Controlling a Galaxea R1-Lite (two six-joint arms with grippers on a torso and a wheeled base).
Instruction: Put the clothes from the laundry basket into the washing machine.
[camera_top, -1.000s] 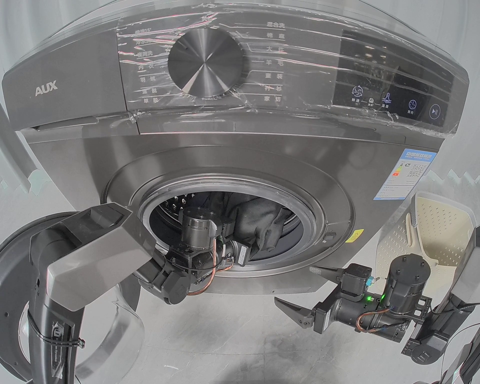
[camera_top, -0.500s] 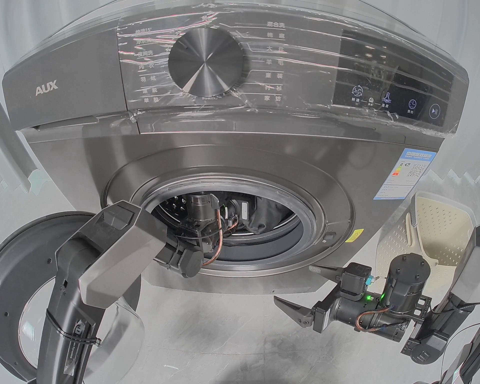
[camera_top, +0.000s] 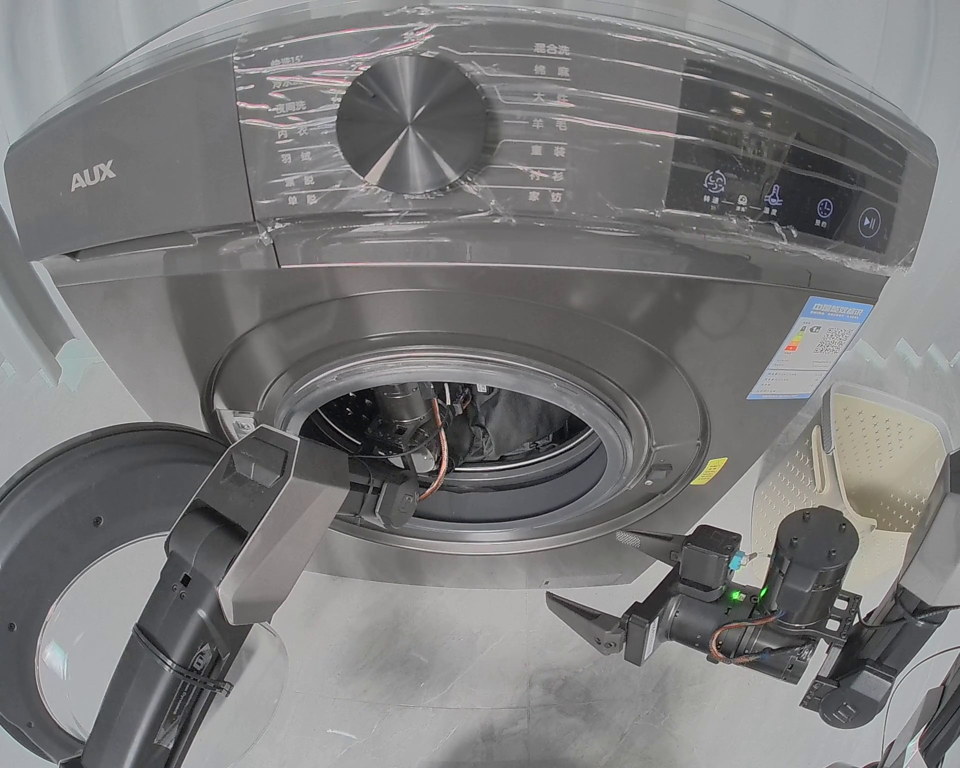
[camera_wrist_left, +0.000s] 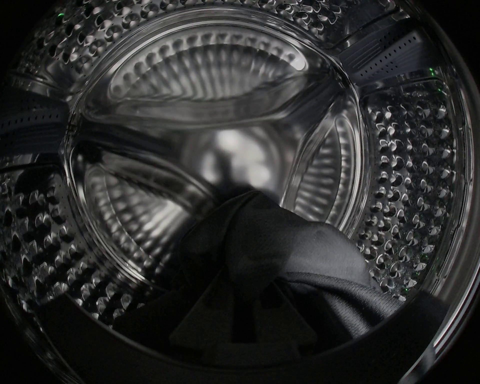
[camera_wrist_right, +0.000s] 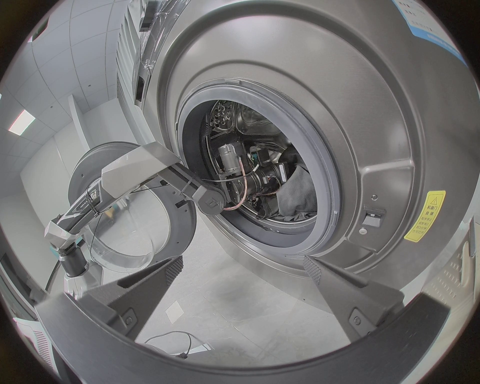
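The grey washing machine (camera_top: 480, 300) stands with its round door (camera_top: 80, 520) swung open to the left. My left arm reaches through the opening (camera_top: 640, 440) into the drum. In the left wrist view my left gripper (camera_wrist_left: 245, 310) is shut on a dark garment (camera_wrist_left: 290, 245), which bulges up in front of it above the perforated drum wall (camera_wrist_left: 410, 165). The same garment (camera_top: 510, 415) shows just inside the opening, and again as dark cloth (camera_wrist_right: 297, 192) in the right wrist view. My right gripper (camera_top: 585, 572) hangs open and holds nothing, low in front of the machine, beside the basket.
A cream laundry basket (camera_top: 890, 450) leans at the right of the machine, its inside bare where I can see it. The open door fills the lower left. Pale floor (camera_top: 450, 660) lies below the opening, between the two arms.
My left arm has pushed deeper into the drum, taking the dark garment from the opening's rim further inside. The right arm has stayed where it was.
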